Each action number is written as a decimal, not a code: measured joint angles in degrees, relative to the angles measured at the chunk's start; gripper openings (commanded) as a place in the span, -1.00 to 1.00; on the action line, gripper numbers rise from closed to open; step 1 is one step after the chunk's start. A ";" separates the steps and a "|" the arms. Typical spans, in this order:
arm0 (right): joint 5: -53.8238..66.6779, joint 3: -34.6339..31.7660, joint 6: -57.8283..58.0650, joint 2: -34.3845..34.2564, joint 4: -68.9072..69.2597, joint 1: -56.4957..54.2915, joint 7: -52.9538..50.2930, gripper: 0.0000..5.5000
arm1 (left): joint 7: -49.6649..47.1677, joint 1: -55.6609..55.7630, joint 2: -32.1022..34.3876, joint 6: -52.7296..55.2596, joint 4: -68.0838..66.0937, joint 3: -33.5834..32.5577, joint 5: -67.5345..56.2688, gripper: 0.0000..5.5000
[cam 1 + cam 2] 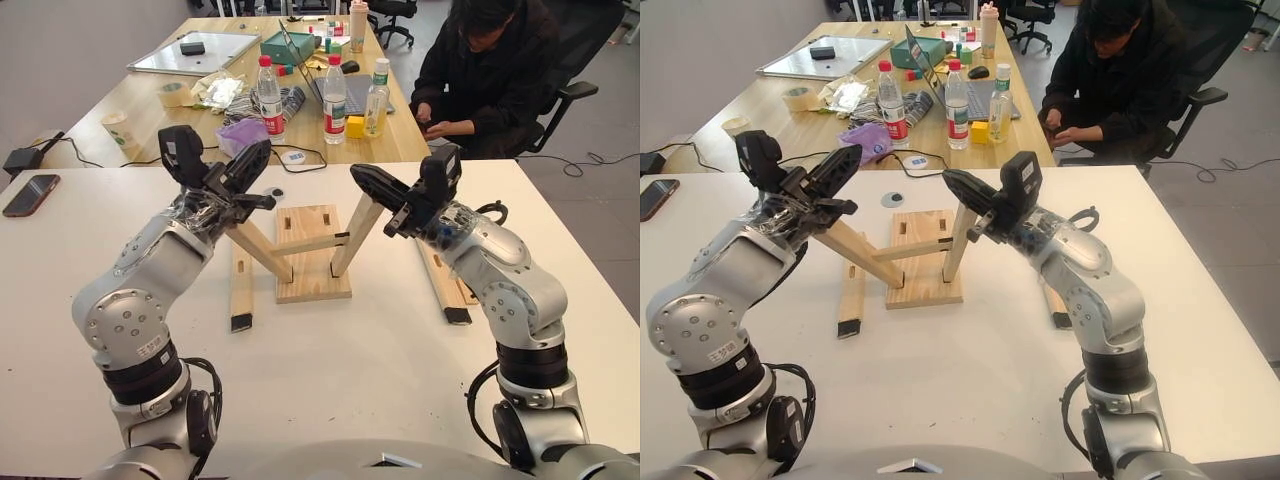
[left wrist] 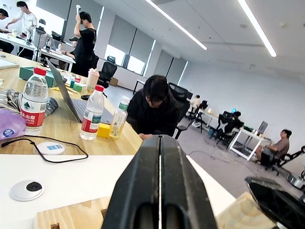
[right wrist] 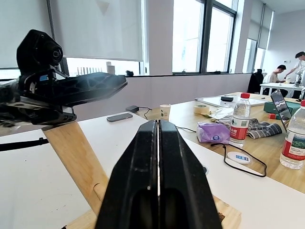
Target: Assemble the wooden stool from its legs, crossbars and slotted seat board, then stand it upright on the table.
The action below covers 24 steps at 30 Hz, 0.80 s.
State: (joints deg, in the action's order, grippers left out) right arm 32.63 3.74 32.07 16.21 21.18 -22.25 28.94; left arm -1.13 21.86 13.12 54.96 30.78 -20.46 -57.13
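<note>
Lying flat mid-table, the seat board [image 1: 315, 285] has open white table [image 1: 330, 380] on its near side. A left leg [image 1: 258, 250] and a right leg [image 1: 352, 240] slant up from the board, joined by a crossbar [image 1: 312, 243]. The left gripper [image 1: 262, 150] is at the left leg's top end and the right gripper [image 1: 358, 175] is at the right leg's. The wrist views show each pair of fingers pressed together. A spare leg [image 1: 241, 290] lies flat left of the board, and a second spare leg [image 1: 445, 285] lies right of it.

On my screens I count one board [image 1: 315, 283] and two crossbars [image 1: 312, 243]. I see two raised legs [image 1: 258, 250] plus two flat legs [image 1: 241, 285], four in all as far as I can make out. Behind them I count three water bottles [image 1: 334, 98], one tape roll [image 1: 173, 93], one paper cup [image 1: 118, 128] and one phone [image 1: 30, 195].
</note>
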 measured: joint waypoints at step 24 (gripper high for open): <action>5.62 -2.33 9.96 -2.44 -7.23 -6.27 -24.39 -0.99 | -32.53 1.24 -7.52 -6.12 -8.21 -4.71 4.73 -1.00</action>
State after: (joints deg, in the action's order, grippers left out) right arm 38.25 1.41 42.03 13.77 13.95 -28.52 4.55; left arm -33.66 23.10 5.60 48.84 22.57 -25.17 -52.40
